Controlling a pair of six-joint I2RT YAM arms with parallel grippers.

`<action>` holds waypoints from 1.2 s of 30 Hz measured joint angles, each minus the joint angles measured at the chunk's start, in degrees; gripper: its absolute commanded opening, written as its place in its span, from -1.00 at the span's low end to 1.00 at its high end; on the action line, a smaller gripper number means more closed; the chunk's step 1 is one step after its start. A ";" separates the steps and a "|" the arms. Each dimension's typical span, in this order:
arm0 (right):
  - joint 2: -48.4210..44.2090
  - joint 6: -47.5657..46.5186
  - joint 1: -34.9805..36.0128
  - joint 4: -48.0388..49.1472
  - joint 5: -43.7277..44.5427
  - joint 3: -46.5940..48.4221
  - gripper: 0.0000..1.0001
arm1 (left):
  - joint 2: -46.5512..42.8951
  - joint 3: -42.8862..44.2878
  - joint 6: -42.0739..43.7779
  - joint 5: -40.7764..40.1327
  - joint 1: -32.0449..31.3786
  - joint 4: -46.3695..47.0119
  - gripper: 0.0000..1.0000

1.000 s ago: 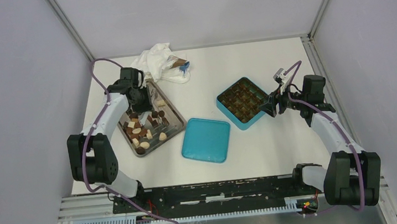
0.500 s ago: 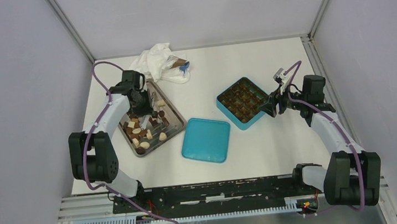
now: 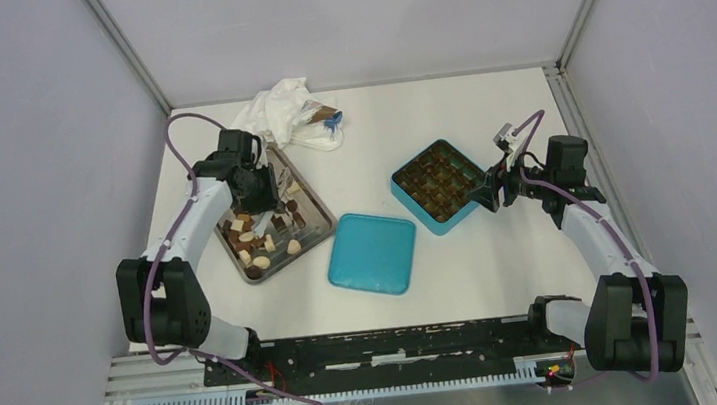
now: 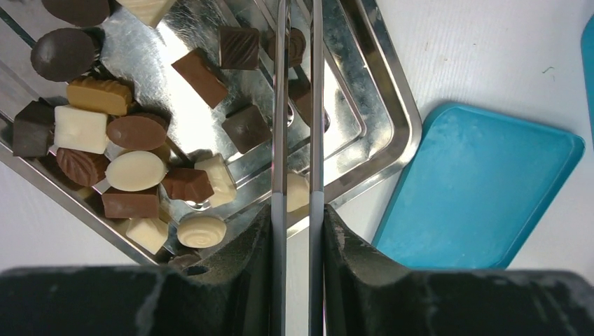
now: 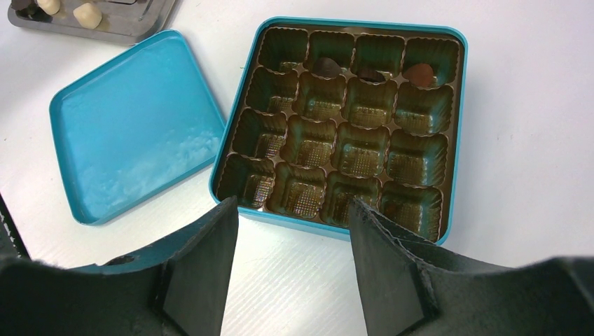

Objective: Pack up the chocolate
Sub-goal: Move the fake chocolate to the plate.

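Observation:
The chocolate (image 3: 252,236), dark, mid-brown and cream pieces (image 4: 136,171), lies heaped on a metal tray (image 4: 392,119). Above the tray's far half hangs my left gripper (image 3: 258,195). Its two thin blade fingers (image 4: 280,105) stand shut to a narrow slit, and no piece shows clamped between them. The open teal box (image 5: 460,105) holds a brown cell insert with three dark pieces (image 5: 369,72) in its far row. My right gripper (image 5: 293,210) hovers open at the box's near edge (image 3: 413,207), with nothing between its fingers.
The teal lid (image 3: 372,252) lies upside down between tray and box, right beside the tray's corner (image 4: 483,189). A crumpled white bag (image 3: 290,114) with a wrapper sits at the back, behind the tray. Grey walls close in the table on three sides.
My left arm has shifted slightly over the tray, its gripper drifting a little toward the near side. The right arm has not moved.

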 measured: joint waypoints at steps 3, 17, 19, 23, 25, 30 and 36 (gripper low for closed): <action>0.00 0.02 0.00 0.00 0.00 0.00 0.29 | -0.66 -0.61 -0.02 1.18 -0.31 0.00 -0.38; 0.07 -0.02 0.00 0.00 0.00 0.00 0.29 | -1.75 0.13 0.33 -2.60 -0.96 -1.27 -0.22; 0.20 -0.02 0.00 0.00 0.00 0.00 0.29 | -1.73 0.15 0.46 -3.43 -0.96 -1.33 -0.23; 0.50 -0.02 0.00 0.00 -0.02 0.00 0.29 | -1.36 1.11 0.70 -4.70 -1.18 -1.79 -0.31; 0.52 -0.04 0.00 0.00 -0.02 0.00 0.29 | -0.50 2.32 1.14 -5.46 -1.22 -1.81 -0.36; 0.52 -0.15 0.00 -0.02 -0.02 0.00 0.29 | 3.08 4.11 1.75 -7.30 -1.33 -1.27 -0.43; 0.52 -0.20 0.00 -0.02 -0.02 0.00 0.29 | 4.35 4.09 1.92 -7.89 -1.33 -1.70 -0.43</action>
